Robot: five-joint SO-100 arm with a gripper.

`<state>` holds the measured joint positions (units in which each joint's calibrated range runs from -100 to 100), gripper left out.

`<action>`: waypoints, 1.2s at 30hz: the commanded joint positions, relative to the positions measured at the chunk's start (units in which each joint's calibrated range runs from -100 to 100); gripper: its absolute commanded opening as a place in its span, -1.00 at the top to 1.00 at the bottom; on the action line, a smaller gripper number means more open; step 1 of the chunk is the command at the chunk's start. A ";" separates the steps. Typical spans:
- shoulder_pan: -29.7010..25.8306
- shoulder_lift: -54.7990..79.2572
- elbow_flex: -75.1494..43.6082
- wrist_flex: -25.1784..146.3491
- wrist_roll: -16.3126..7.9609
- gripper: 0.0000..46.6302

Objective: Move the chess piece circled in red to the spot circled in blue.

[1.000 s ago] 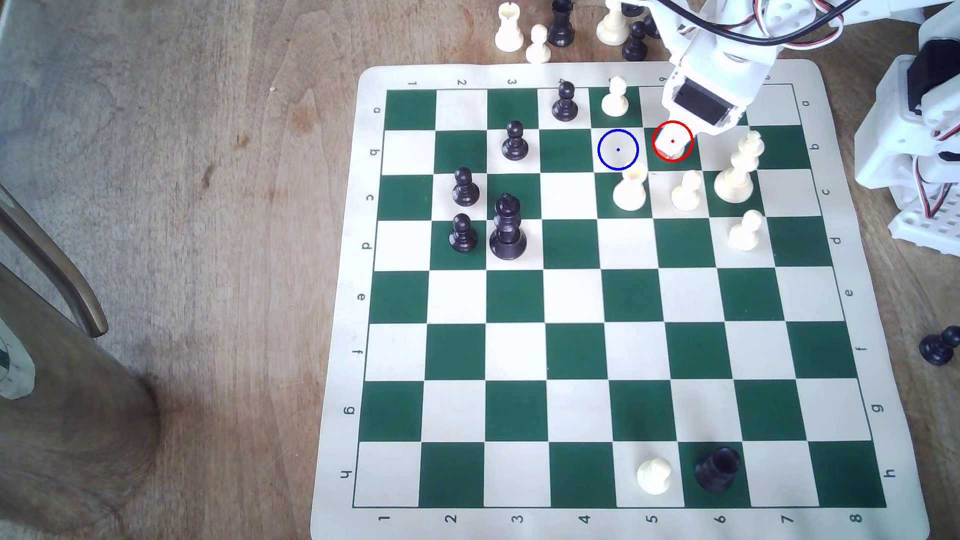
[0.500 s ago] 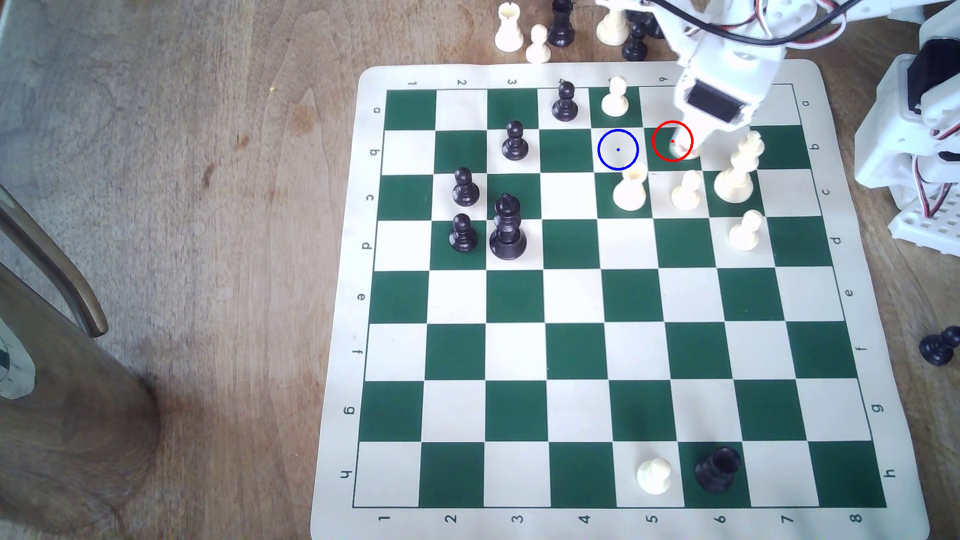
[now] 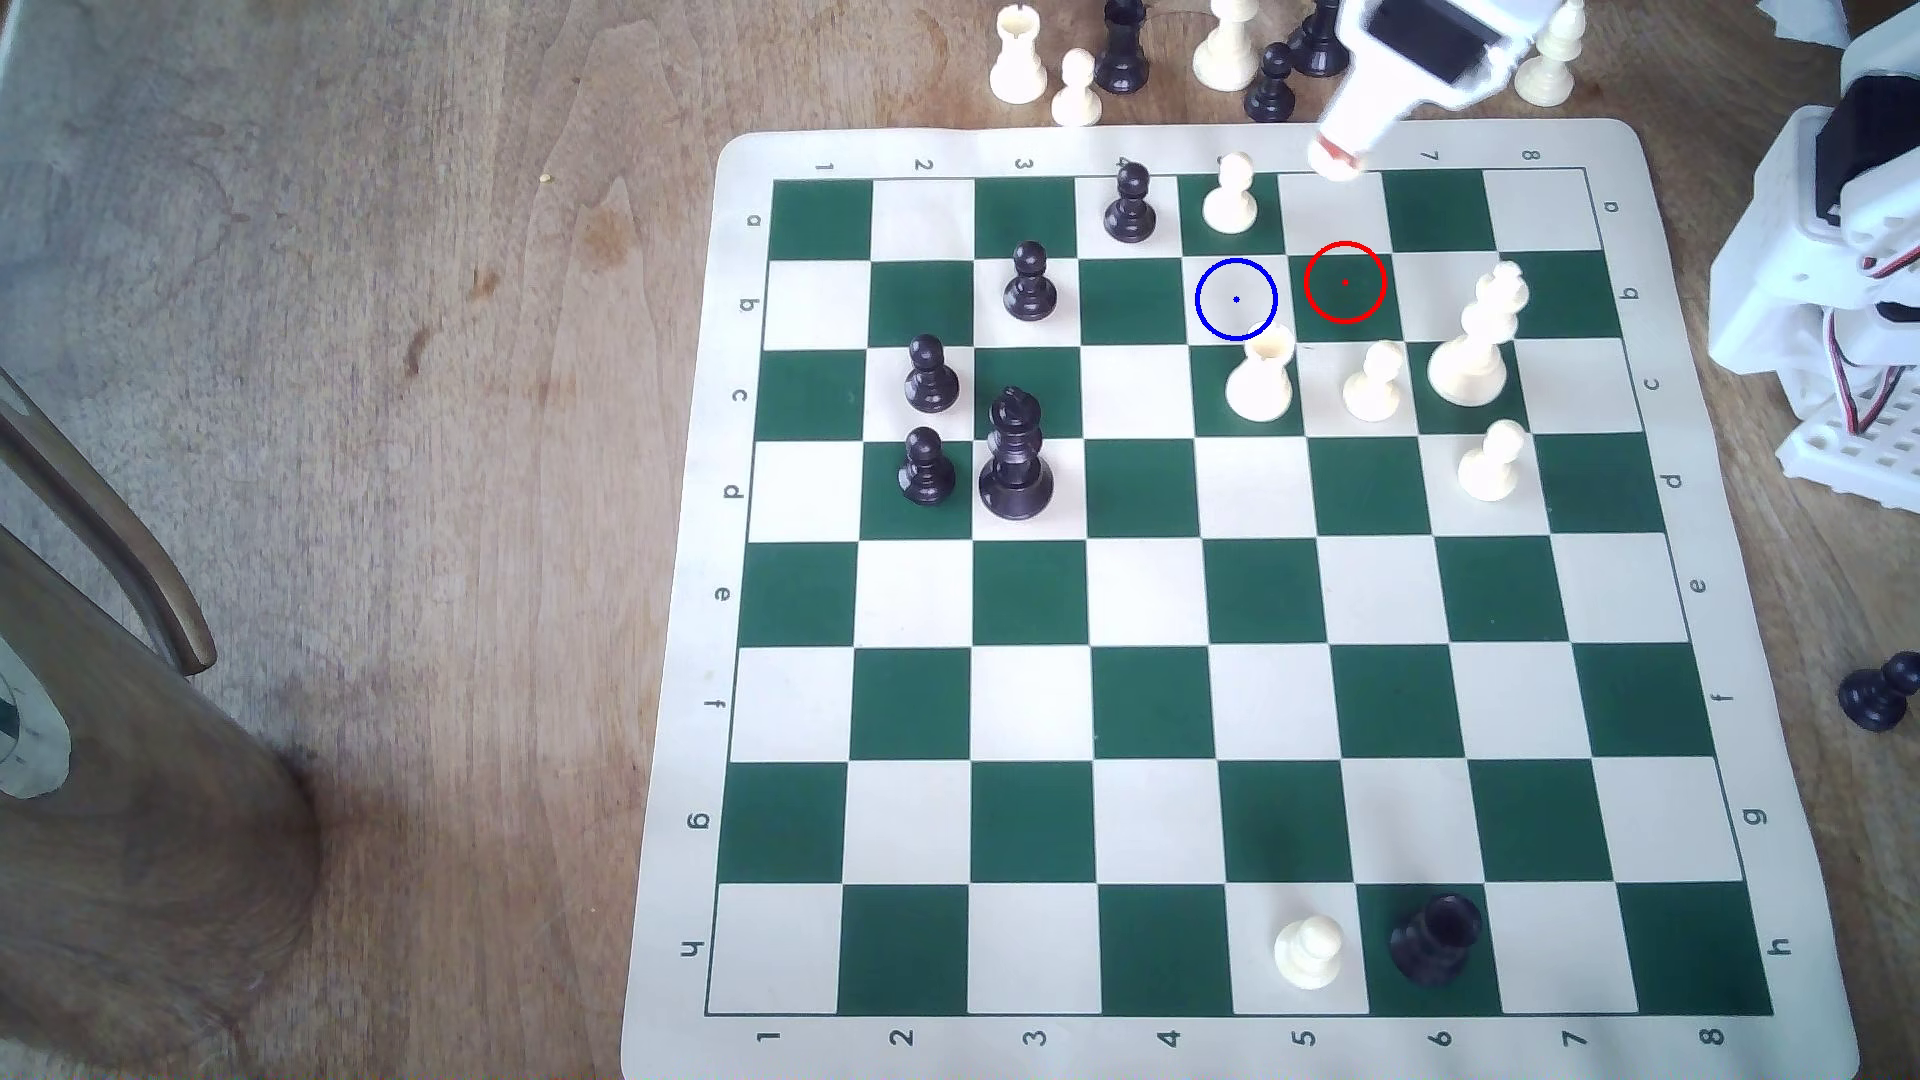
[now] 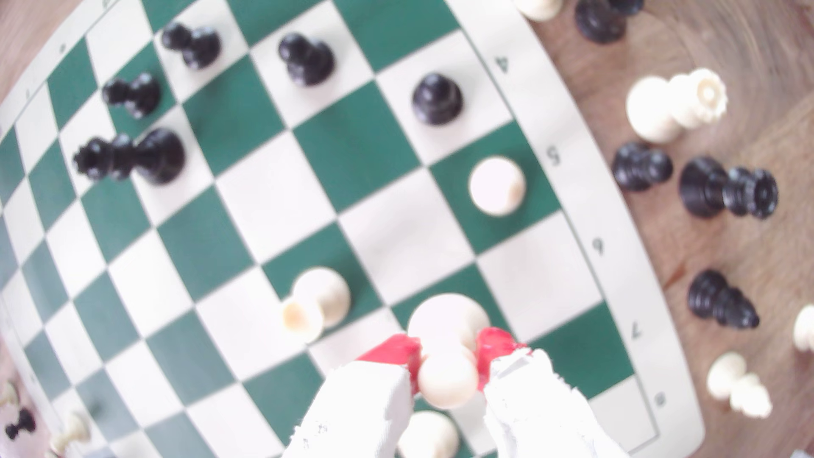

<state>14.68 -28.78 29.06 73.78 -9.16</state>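
The cream pawn (image 4: 447,381) hangs above the board, and my gripper (image 4: 447,352) is shut on it with a red-tipped finger (image 4: 398,352) on either side of its neck. In the exterior view the gripper (image 3: 1335,156) is blurred over the board's far edge near column 6, and the pawn in it cannot be made out. The red-circled dark green square (image 3: 1345,282) is bare. The blue-circled cream square (image 3: 1236,299) lies one square toward the exterior view's left of it and is also bare.
Around the blue circle stand a cream pawn (image 3: 1230,194), a cream cup-topped piece (image 3: 1260,379), another cream pawn (image 3: 1374,382) and the tall cream king (image 3: 1475,338). Several captured pieces (image 3: 1122,47) line the table beyond the board. The arm's base (image 3: 1829,260) is at the right.
The gripper closed on the pawn at the red-circled square, then lifted it up and toward the board's far edge. That square is now bare.
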 commanded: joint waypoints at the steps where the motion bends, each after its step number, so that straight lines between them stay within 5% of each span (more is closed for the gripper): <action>1: -1.03 3.48 -11.74 0.50 -0.10 0.99; 13: -3.37 16.90 -8.02 -5.07 -0.88 0.99; 36: -4.55 20.46 5.03 -18.09 -0.39 0.99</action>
<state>9.66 -6.83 34.21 56.25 -10.09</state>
